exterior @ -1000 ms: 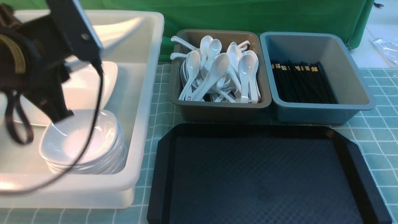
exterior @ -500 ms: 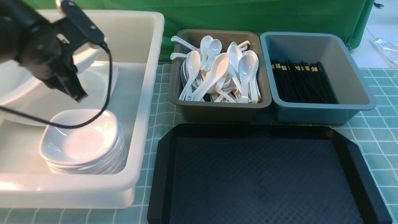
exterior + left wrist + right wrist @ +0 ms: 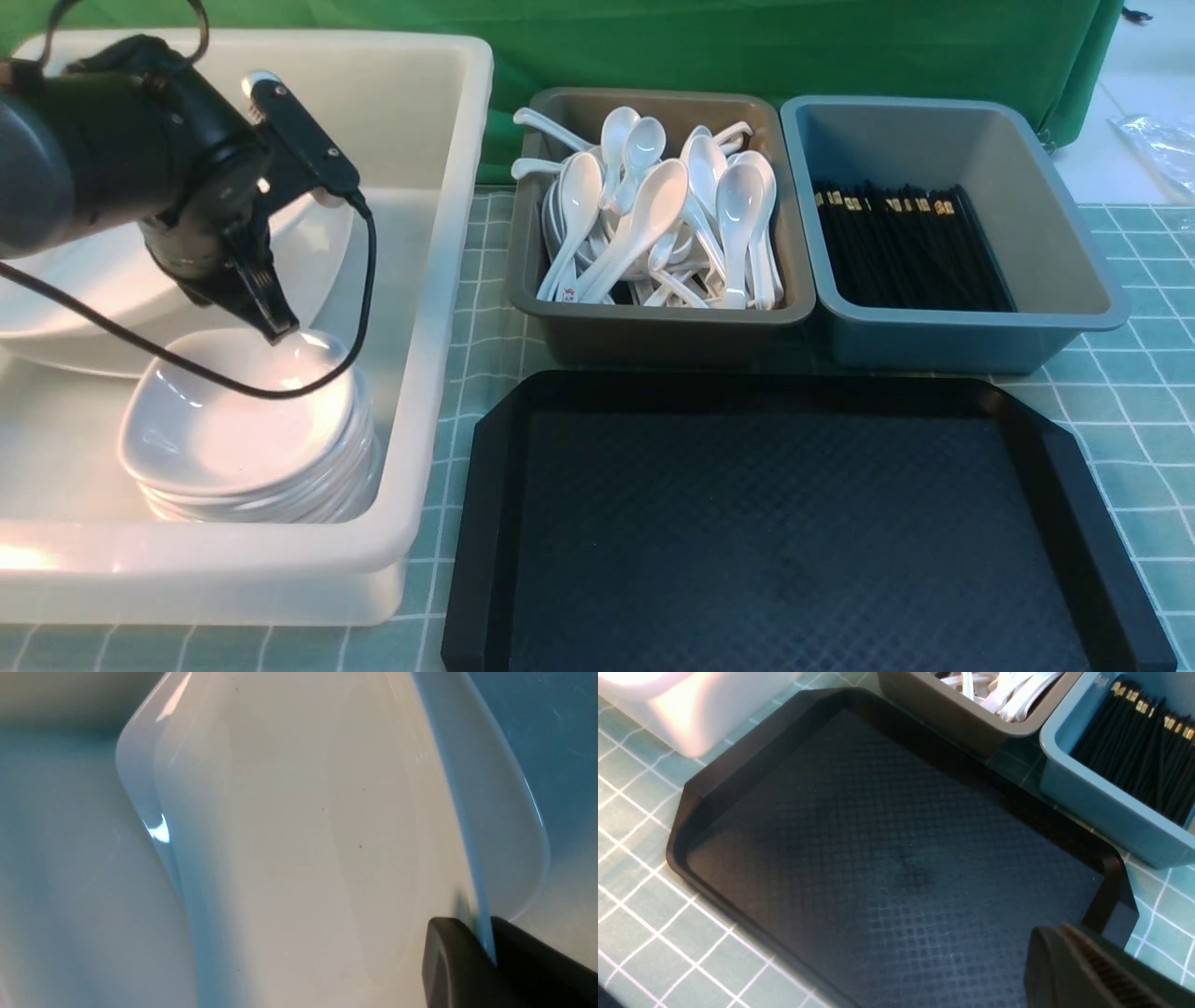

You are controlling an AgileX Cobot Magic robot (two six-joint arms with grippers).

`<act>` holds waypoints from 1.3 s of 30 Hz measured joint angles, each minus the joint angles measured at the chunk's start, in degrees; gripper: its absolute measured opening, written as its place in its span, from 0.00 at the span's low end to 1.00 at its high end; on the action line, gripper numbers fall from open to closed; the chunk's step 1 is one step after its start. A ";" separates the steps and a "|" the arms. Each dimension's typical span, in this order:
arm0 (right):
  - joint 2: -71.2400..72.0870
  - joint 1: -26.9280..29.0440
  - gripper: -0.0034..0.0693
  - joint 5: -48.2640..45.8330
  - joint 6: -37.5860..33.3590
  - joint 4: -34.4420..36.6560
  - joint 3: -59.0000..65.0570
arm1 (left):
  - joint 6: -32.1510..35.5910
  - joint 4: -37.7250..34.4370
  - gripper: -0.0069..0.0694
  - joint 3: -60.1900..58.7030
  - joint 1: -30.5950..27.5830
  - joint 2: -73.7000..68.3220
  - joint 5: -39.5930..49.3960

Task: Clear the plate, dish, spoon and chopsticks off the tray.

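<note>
Leftmost, we find the white bin (image 3: 439,280), walled high on every side. Inside it, the left gripper (image 3: 486,952) is clamped on the rim of the plate (image 3: 299,835), which sits over a second plate (image 3: 322,247); we cannot tell whether the two touch. Just in front, the dish stack (image 3: 243,429) fills the bin's near right corner, and one finger (image 3: 266,308) hangs close above its top dish. A cable (image 3: 369,280) loops across the stack. To the right, apart from that bin, the brown bin (image 3: 653,322) holds spoons (image 3: 653,215) and the blue bin (image 3: 952,336) holds chopsticks (image 3: 901,247). The two bins touch. The tray (image 3: 485,523) lies just before both, with its left rim near the white bin. Over the tray's right side, the right gripper (image 3: 1083,970) is shut.
</note>
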State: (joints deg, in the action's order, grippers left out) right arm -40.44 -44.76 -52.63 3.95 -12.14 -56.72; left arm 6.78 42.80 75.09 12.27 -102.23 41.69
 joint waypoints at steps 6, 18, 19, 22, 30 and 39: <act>0.00 0.00 0.10 0.00 0.00 0.13 0.00 | 0.00 -2.40 0.34 0.00 -0.57 -0.24 -1.08; 0.00 0.00 0.10 -0.46 -1.87 3.82 0.00 | 0.39 -7.61 0.89 0.00 -0.57 2.15 -1.19; 0.00 0.00 0.10 -0.46 -1.87 3.82 0.00 | 0.50 -7.70 0.90 0.00 -0.57 2.28 -1.19; 0.00 0.00 0.10 -0.46 -1.93 3.89 0.00 | 0.50 -8.93 0.90 0.00 -0.57 5.16 -1.36; 0.00 0.00 0.11 -0.35 -2.12 3.90 0.00 | 2.48 -33.50 0.36 -1.36 -0.57 22.01 -3.64; 0.00 0.00 0.12 0.32 0.75 3.85 0.00 | 29.64 -72.31 0.10 -24.38 -0.57 54.83 -18.09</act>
State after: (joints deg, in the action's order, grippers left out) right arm -40.44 -44.76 -52.32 4.70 -8.29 -56.72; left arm 36.42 -29.51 50.71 11.70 -47.39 23.61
